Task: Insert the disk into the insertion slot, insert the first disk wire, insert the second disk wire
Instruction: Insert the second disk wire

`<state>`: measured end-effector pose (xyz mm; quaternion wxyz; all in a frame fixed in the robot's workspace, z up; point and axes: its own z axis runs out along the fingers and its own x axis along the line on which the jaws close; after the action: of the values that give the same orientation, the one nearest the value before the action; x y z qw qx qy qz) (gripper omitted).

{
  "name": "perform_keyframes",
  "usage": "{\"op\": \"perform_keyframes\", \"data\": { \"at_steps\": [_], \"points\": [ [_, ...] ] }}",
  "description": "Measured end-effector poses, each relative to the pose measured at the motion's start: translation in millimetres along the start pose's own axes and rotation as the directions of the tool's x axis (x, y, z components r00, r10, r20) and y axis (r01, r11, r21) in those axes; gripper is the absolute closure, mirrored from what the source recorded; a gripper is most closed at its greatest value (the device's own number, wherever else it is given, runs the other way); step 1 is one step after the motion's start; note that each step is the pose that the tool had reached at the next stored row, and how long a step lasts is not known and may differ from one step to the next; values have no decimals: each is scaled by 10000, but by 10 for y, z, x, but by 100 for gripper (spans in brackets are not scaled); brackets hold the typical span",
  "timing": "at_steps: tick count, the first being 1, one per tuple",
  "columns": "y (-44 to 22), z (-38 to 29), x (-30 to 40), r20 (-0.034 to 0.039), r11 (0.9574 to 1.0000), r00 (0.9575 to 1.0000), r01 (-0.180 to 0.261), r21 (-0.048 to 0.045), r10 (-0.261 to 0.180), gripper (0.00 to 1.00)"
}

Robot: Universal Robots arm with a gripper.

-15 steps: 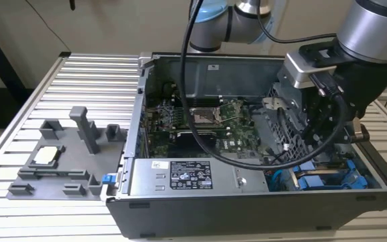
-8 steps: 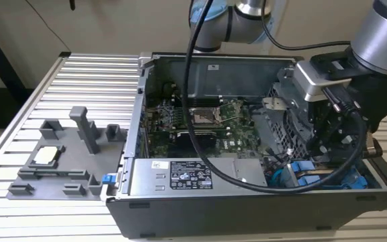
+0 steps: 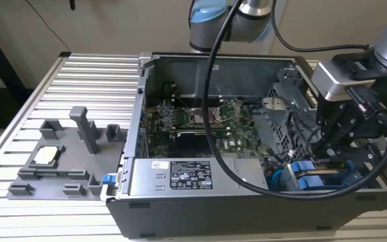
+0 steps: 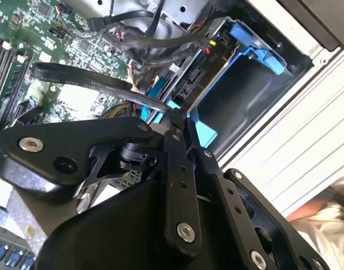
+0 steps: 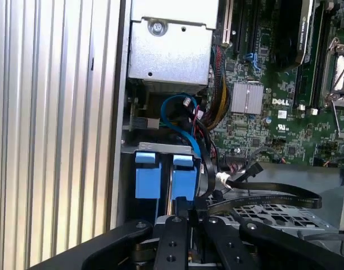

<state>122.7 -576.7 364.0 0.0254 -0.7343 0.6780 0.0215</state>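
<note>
My pincer (image 4: 175, 121) is down in the corner of the open computer case (image 3: 200, 206) where the drive cage sits, low at the exterior view's right. In both wrist views its black fingers (image 5: 180, 216) are drawn close together and look pinched on the end of a flat black ribbon wire (image 5: 273, 194), right at the blue edge of the bay; the contact itself is partly hidden by the linkage, so I call that a probable grip, not a certain one.

From there the wire loops away over the perforated grey cage (image 5: 267, 216) toward the green motherboard (image 5: 273, 107). Just ahead of the fingertips, at about 12 o'clock in the first wrist view, stand 2 blue carrier tabs (image 5: 145, 174) side by side, so the disk (image 4: 189, 84) seems already seated in the insertion slot (image 4: 245, 98), connector face toward me.

I judge step 1 done and a wire insertion in hand; which of the 2 wires, I can't say. The plug must be squared to its socket and pushed straight home, with the slack black cables (image 4: 155, 45) kept out of the way.

Farther out, the grey power-supply box (image 3: 193, 176) sits at about 9 o'clock from the pincer in the exterior view, and a grey fixture tray (image 3: 59, 161) lies on the ribbed desk (image 3: 92, 70).
</note>
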Motion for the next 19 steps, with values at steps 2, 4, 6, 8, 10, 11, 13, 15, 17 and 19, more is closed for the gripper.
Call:
{"op": "perform_keyframes", "data": {
  "at_steps": [2, 4, 6, 8, 10, 11, 13, 15, 17, 19],
  "points": [
    [-70, 1, 7, 14, 9998, 10000, -13, -175, 13, 84],
    [-141, 1, 18, 25, 9995, 10000, -20, -311, 21, 84],
    [-191, 3, 28, 31, 9992, 10000, -26, -394, 27, 84],
    [-198, 7, 30, 32, 9992, 10000, -27, -400, 28, 84],
    [-198, 15, 31, 32, 9992, 10000, -46, -400, 48, 84],
    [-199, 22, 32, 33, 9992, 10000, -65, -397, 67, 84],
    [-200, 41, 33, 33, 9992, 9999, -109, -384, 110, 84],
    [-200, 61, 34, 31, 9992, 9999, -154, -374, 155, 84],
    [-202, 80, 36, 31, 9991, 9998, -216, -369, 218, 84],
    [-205, 82, 36, 31, 9991, 9997, -229, -368, 230, 84]
  ]
}}
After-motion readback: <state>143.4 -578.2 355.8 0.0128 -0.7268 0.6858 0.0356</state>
